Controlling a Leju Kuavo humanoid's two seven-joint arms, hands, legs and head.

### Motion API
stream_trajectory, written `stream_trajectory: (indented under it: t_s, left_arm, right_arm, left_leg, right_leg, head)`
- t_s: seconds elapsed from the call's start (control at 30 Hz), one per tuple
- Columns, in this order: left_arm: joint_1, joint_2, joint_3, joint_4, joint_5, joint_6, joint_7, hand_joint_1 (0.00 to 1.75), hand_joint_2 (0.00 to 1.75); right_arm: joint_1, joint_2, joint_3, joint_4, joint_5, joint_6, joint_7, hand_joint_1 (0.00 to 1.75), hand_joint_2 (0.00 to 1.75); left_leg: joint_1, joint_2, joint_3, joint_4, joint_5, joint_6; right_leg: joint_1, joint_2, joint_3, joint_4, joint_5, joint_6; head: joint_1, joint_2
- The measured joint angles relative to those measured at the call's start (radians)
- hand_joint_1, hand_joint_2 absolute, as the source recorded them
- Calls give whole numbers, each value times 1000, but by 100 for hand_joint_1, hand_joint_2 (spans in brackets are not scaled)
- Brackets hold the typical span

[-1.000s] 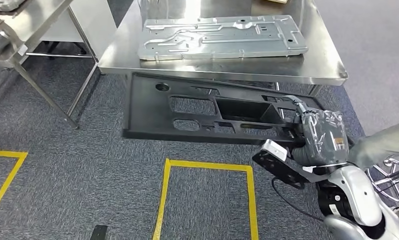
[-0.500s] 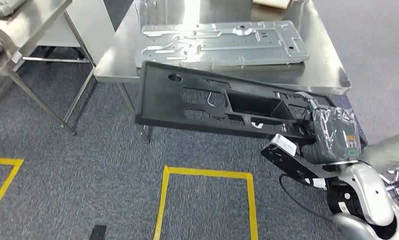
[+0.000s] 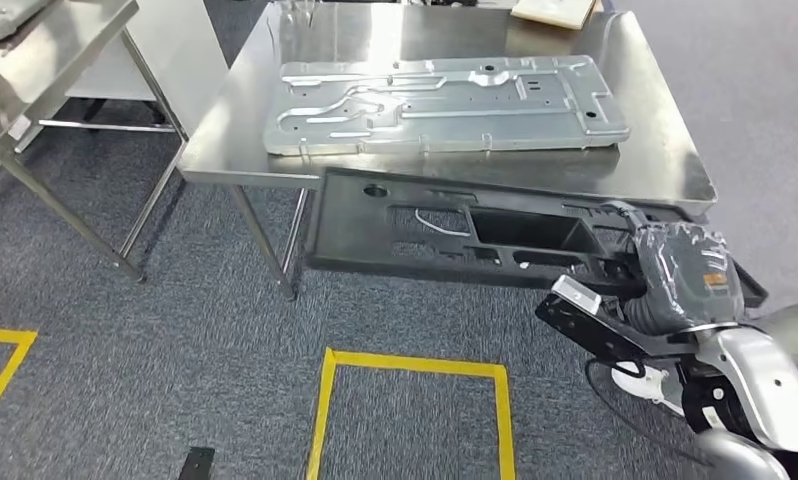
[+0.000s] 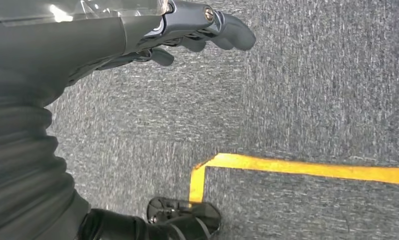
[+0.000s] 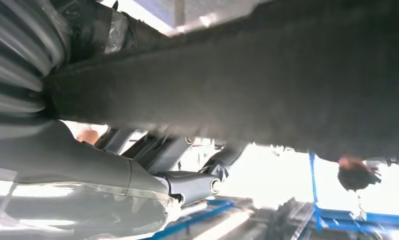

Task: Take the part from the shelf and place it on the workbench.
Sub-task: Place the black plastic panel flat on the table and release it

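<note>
Your right robot hand, lower right of frame, grips one end of the long black plastic panel, held level at the steel tabletop edge. The far end could catch that edge or the metal plate. Fingers are hidden; the left robot hand hangs open, holding nothing.

The part is a long, flat black plastic panel with several cut-out openings, a round hole near its far end and a deep rectangular pocket in the middle. It is being held in the air almost level, slightly tilted, with its long edge lying just beside and a little above the front edge of the steel desk. Its one end is sitting inside the right hand, while the other end is hanging free above the carpet floor
</note>
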Motion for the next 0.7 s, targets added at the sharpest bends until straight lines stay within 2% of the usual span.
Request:
stream_trajectory:
  t_s: [0.07,0.1,0.13,0.2,0.23,0.27,0.3,0.33,0.37,0.4,0.43,0.47,0.57,0.6,0.63,0.7]
  left_arm:
    - [0,1,0,0,1,0,1,0,175]
    - [0,1,0,0,2,0,1,0,175]
    - [-1,2,0,0,3,1,2,0,175]
    - [-1,2,0,0,6,3,4,0,175]
    - [1,1,0,0,7,4,5,0,175]
    - [3,1,0,0,8,5,7,0,175]
    - [4,1,0,0,9,6,8,0,175]
    - [5,1,0,0,10,6,9,0,175]
    - [6,3,0,0,10,7,10,0,175]
    - [6,5,0,0,10,8,11,0,175]
    - [6,6,-1,1,10,8,11,0,175]
    - [6,8,-1,1,10,8,12,0,175]
    - [5,9,-1,1,10,9,13,0,175]
    - [3,9,-1,1,10,9,13,0,175]
    - [1,9,-1,1,10,9,13,0,175]
    - [-3,9,-1,1,10,10,12,0,175]
  right_arm:
    - [4,-5,-19,-2,-8,17,0,175,175]
    - [4,-7,-30,-3,-14,22,1,175,175]
    - [5,-8,-40,-3,-23,27,1,175,175]
    - [13,-11,-59,-2,-49,35,1,175,175]
    - [20,-13,-68,0,-65,39,1,175,175]
    - [28,-14,-78,2,-79,41,1,175,175]
    - [34,-15,-87,6,-89,43,1,175,175]
    - [37,-17,-95,9,-96,43,1,175,175]
    - [38,-19,-102,11,-99,43,1,175,175]
    - [39,-21,-107,14,-102,42,1,175,175]
    - [40,-22,-111,16,-104,42,1,175,175]
    - [43,-23,-113,18,-106,41,1,175,175]
    - [52,-28,-119,22,-108,41,2,175,175]
    - [51,-31,-123,23,-108,40,2,175,175]
    - [51,-32,-127,24,-111,40,1,175,175]
    - [56,-33,-136,27,-130,35,2,175,175]
  left_leg:
    - [1,1,-2,18,-5,-10]
    - [3,2,-20,51,-12,-15]
    - [5,2,-51,105,-25,-20]
    - [7,3,-135,230,-65,-26]
    - [7,3,-171,267,-78,-26]
    - [7,3,-193,272,-76,-24]
    - [7,3,-201,247,-55,-19]
    - [5,2,-198,196,-12,-11]
    - [1,2,-191,133,48,0]
    - [-4,2,-185,80,92,11]
    - [-9,1,-178,43,124,20]
    - [-13,0,-172,22,139,25]
    - [-15,0,-137,-4,130,30]
    - [-15,0,-123,-10,127,33]
    - [-13,0,-110,-15,124,37]
    - [-13,0,-96,-16,113,43]
  right_leg:
    - [-2,2,11,-6,-2,-13]
    - [-4,2,20,-9,-6,-17]
    - [-5,2,30,-13,-11,-20]
    - [-4,2,50,-18,-25,-24]
    - [-3,1,61,-19,-33,-24]
    - [-1,1,74,-20,-43,-24]
    - [1,2,89,-20,-53,-24]
    - [3,2,104,-21,-64,-24]
    - [4,3,115,-22,-74,-23]
    - [6,6,126,-24,-84,-20]
    - [6,9,133,-26,-91,-16]
    - [6,11,139,-26,-95,-10]
    - [4,10,155,-10,-101,4]
    - [4,8,147,14,-109,6]
    - [4,6,124,58,-125,9]
    - [6,5,49,172,-170,13]
  head:
    - [-1,0]
    - [-1,0]
    - [-2,0]
    - [-2,0]
    - [-2,0]
    - [-3,0]
    - [-3,0]
    - [-3,0]
    - [-2,0]
    - [-2,0]
    - [-2,0]
    - [-2,0]
    - [-2,0]
    - [-1,0]
    - [0,0]
    - [2,0]
